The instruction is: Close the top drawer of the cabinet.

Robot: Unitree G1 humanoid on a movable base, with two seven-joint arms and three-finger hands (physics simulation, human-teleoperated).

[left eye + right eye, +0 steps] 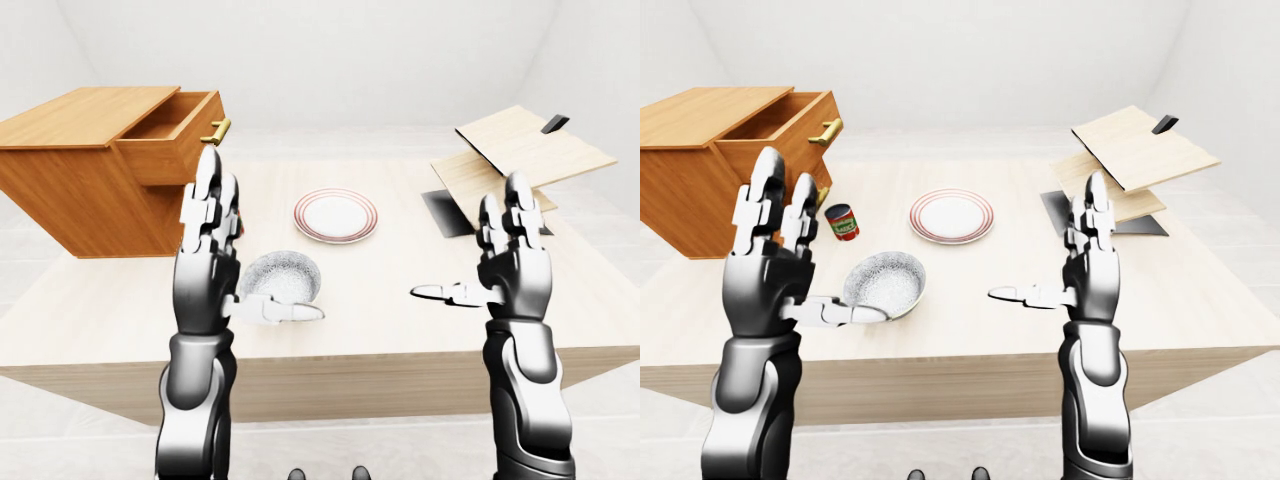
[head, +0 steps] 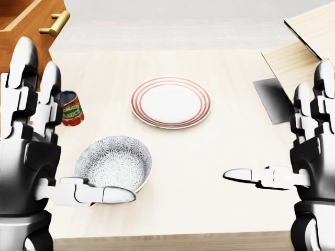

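Bright, even, diffuse light throughout; only soft faint shadows on the surface; clean, sharp renders with no glare, blur or edge distortion

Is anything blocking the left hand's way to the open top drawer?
Nothing visible does. The left hand is raised and open over the table, and the drawer with its brass handle lies up-left of it. The tomato can stands low on the table, beside that path.
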